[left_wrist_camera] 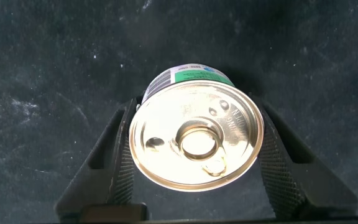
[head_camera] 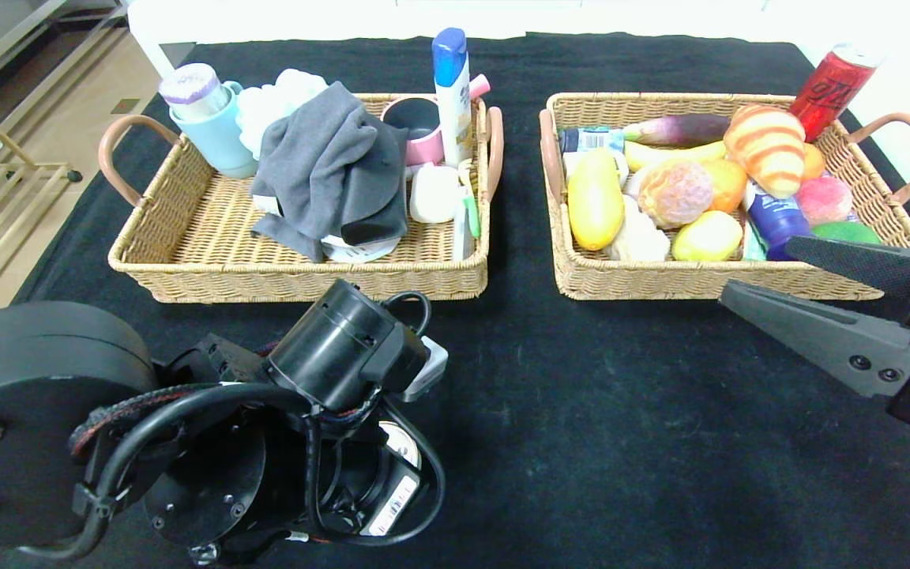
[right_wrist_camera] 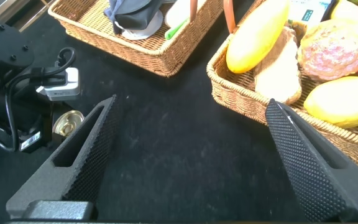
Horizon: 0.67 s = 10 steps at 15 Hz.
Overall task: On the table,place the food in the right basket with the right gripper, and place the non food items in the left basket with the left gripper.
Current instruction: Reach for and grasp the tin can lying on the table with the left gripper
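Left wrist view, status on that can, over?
Left gripper down at the table, fingers either side of the tin can, contact not clear. Right gripper open, idle by the right basket. Nothing in the way.

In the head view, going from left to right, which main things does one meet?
Left arm → left basket → right basket → right gripper.
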### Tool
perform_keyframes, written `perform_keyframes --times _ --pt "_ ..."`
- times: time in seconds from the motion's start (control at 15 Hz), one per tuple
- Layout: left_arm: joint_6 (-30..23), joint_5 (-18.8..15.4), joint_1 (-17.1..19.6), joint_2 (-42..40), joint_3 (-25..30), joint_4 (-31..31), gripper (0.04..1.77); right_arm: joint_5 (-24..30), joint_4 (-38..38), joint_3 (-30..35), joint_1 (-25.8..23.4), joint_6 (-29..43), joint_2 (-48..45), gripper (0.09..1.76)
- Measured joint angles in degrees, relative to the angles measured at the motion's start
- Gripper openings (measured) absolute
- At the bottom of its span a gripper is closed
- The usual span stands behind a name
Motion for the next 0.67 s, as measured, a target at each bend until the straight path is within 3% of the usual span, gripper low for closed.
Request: perform_keyframes --times 0.27,0.67 --pt "-0.1 -0.6 -0.1 -0.2 -0.1 0.0 1.16 1.2 0.1 0.0 0.4 0.3 -0.1 1.71" --pt "2.1 -6.3 -1.7 -4.7 -0.2 -2.8 1.15 1.2 1.0 -0.4 0.3 0.4 -1.0 1.71"
